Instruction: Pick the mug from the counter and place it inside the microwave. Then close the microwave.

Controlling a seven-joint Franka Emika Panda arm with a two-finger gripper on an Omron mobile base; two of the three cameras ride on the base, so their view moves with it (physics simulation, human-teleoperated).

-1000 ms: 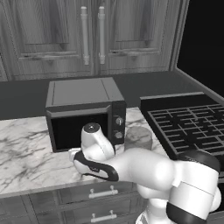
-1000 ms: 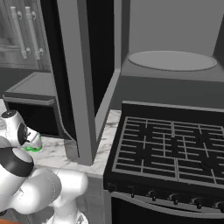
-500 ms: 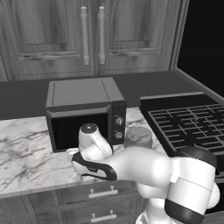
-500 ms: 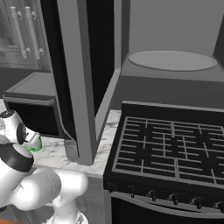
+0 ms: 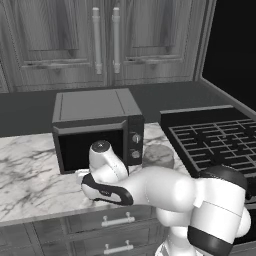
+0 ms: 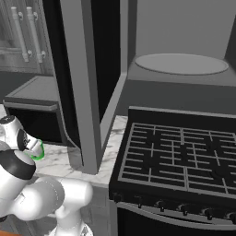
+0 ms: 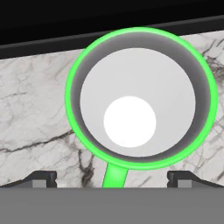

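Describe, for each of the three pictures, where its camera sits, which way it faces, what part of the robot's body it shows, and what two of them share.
Left base view: behind the arm to its left, facing forward and down at the microwave on the counter.
Right base view: behind the arm to its right, facing forward and down over the stove; the arm shows at lower left.
Hand view: on the hand, looking straight down into the mug; two open fingertips show at the bottom.
Shared: right base and hand views both show the green mug on the marble counter.
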